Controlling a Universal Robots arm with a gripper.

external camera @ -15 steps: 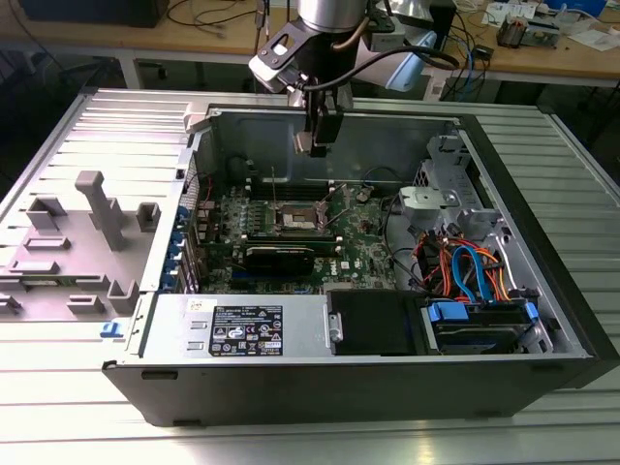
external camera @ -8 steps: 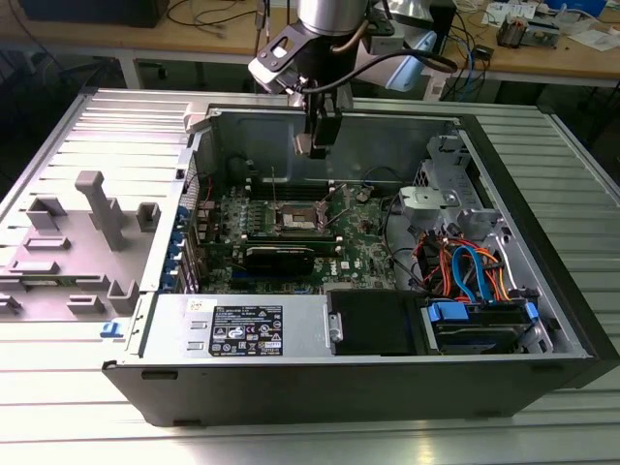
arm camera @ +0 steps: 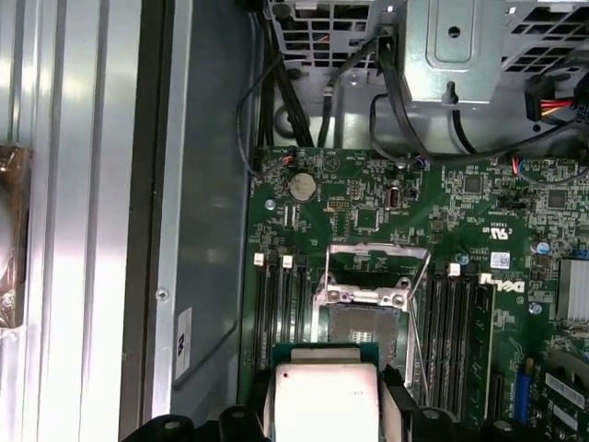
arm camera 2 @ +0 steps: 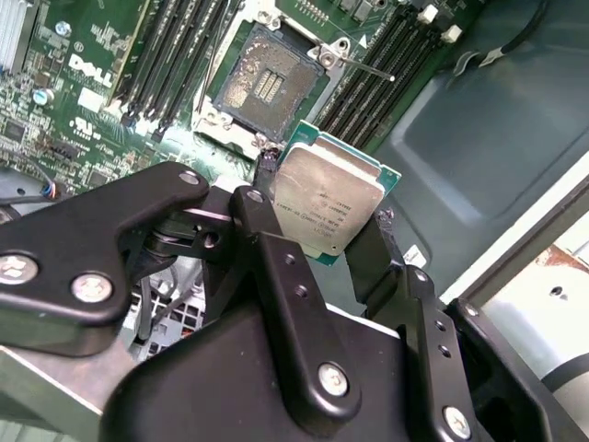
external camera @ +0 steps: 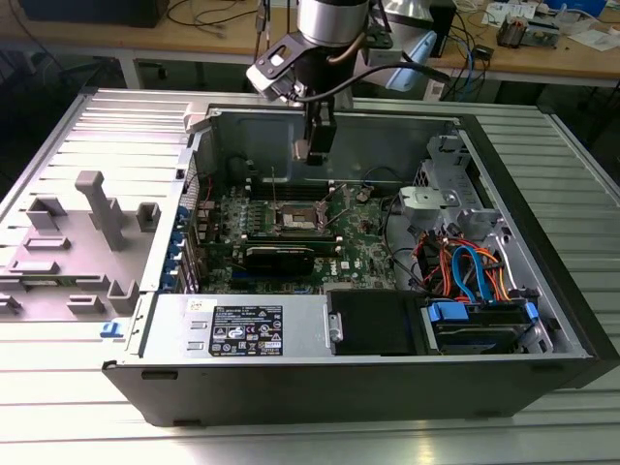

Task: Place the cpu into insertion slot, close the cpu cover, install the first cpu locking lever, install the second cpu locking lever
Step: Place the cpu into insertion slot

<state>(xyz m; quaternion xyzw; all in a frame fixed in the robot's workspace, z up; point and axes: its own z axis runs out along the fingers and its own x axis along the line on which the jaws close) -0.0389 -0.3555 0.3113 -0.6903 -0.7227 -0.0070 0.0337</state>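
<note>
**Claw [arm camera 2: 322,210] pinches the cpu [arm camera 2: 333,189] above the board**

We see the cpu gripped by two opposite edges and held in the air, apart from the green board. Beyond it the insertion slot [arm camera 2: 271,78] lies bare, its cpu cover [arm camera: 368,296] swung up, inside the open computer case [external camera: 291,387].

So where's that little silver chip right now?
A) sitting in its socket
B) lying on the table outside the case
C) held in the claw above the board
C: the claw grips the chip by its edges, and the socket lies open and empty.
</note>
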